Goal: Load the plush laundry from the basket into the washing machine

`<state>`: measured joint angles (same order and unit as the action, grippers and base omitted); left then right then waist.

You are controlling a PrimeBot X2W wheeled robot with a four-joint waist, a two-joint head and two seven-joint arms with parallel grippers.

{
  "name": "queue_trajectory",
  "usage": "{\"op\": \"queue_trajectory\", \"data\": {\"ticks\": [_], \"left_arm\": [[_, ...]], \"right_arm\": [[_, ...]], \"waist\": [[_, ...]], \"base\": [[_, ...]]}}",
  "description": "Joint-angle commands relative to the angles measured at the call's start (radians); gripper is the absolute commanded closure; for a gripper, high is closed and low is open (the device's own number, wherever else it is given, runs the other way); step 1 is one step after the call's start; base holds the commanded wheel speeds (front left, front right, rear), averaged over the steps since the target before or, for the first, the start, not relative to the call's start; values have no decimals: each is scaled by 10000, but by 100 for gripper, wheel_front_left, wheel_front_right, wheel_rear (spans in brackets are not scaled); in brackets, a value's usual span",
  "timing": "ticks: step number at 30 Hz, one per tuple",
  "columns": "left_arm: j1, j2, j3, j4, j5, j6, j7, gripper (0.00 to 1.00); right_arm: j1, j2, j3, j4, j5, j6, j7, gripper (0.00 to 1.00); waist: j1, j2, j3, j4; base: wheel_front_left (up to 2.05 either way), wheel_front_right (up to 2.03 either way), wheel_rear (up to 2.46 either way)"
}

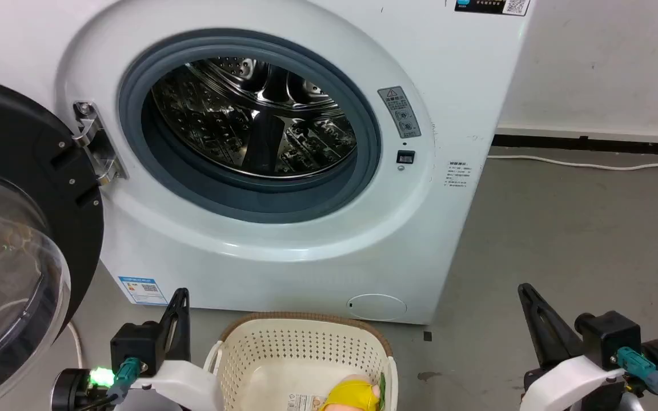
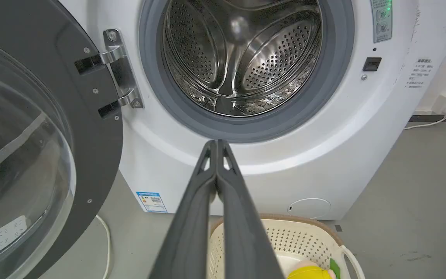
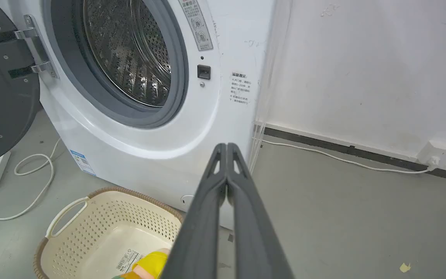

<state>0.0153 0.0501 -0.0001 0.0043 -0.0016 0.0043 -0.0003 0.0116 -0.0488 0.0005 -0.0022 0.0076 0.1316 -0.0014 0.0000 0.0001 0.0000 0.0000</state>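
Floor (image 1: 563,228): grey, under basket (image 1: 300,351).
Plush laundry (image 1: 354,395): in basket, between grippers, touching neither.
Left gripper (image 1: 180,298), right gripper (image 1: 525,291): flank basket, jaws together.

Yel. plush (image 1: 352,395) in basket (image 1: 306,349); washer (image 1: 306,251) open

Grey floor (image 1: 563,240) bears washing machine (image 1: 283,274); basket (image 1: 306,348) before it; white cable (image 1: 592,165).

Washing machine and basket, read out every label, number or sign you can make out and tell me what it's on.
Nothing reads clearly.
Grey warning sticker, right of the washing machine door opening: triangle sign, text too small.
Printed block on its front: blurred.
Blue QR label, lower left: too small.
Barcode label in the basket: unreadable.
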Motion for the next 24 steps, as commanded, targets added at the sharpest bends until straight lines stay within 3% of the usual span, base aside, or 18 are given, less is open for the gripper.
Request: {"op": "queue_trajectory", "data": {"ticks": [1, 24], "left_arm": [[-153, 1, 1, -43, 16, -43, 3, 100], [-153, 1, 1, -43, 16, -43, 3, 100]], "right_arm": [[-116, -14, -5, 22, -76, -9, 14, 100], [-116, -14, -5, 22, -76, -9, 14, 100]], "waist": [[0, -1, 0, 0], [0, -1, 0, 0]], "base": [[0, 0, 0], [0, 0, 0]]}}
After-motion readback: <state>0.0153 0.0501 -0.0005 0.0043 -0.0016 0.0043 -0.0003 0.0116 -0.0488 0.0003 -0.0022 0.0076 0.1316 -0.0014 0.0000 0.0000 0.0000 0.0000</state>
